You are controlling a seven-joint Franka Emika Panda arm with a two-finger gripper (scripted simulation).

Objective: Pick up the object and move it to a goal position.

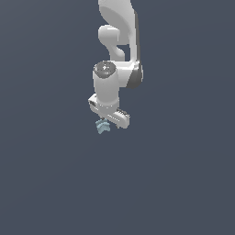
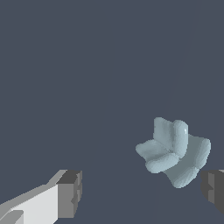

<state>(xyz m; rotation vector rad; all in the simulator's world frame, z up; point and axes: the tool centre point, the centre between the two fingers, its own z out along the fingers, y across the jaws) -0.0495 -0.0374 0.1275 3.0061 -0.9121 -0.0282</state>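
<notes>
1 white robot arm [image 1: 114, 55] hangs down over a plain dark grey surface [image 1: 46, 174], ending in 1 gripper [image 2: 142, 192] with 2 dark-tipped fingers [image 2: 70, 192] spread wide, grasping nothing. 1 small pale blue lumpy object [image 2: 173, 151] lies on the surface between them, much nearer 1 finger, apparently not touching. In the exterior view, the gripper partly hides the object [image 1: 102, 127], which peeks out beneath it.

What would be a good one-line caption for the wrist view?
Open gripper above a dark floor, its jaws apart, with the pale blue lumpy object lying between them, nearer one jaw, not yet grasped.
</notes>
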